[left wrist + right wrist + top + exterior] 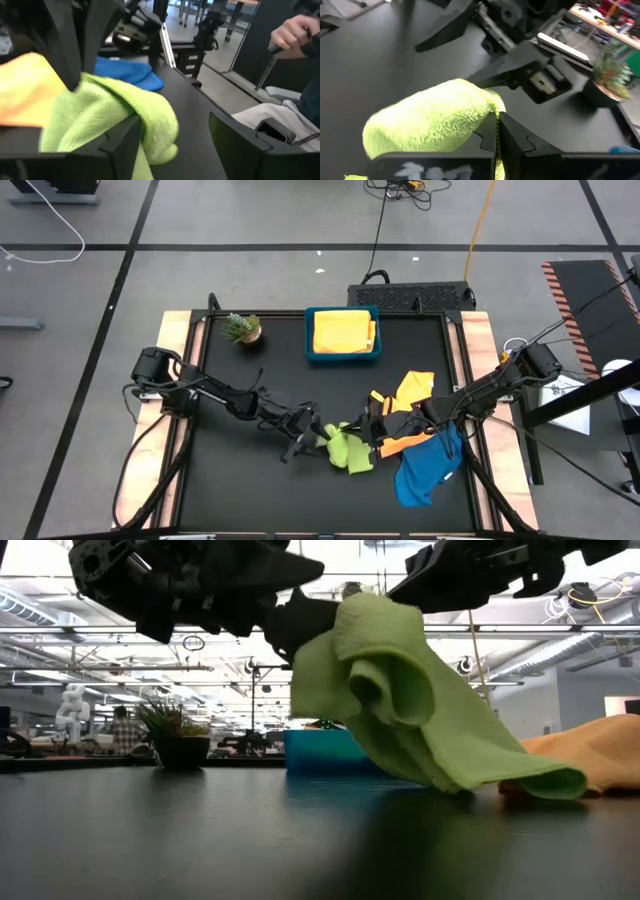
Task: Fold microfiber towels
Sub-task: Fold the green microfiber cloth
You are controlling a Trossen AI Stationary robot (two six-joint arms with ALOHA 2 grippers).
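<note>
A lime green towel [347, 448] hangs bunched between my grippers, near the table's front middle. My right gripper [497, 131] is pinched shut on its edge; my left gripper [172, 142] stands apart, cloth draped over one finger. Only the overhead camera shows both the blue towel [428, 468] and the tray [343, 352]; the low camera cuts off both arms.

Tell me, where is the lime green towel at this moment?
In the high view the lime green towel is near the table's front centre, between the left gripper and the right gripper, with an orange towel just right of it.
</note>
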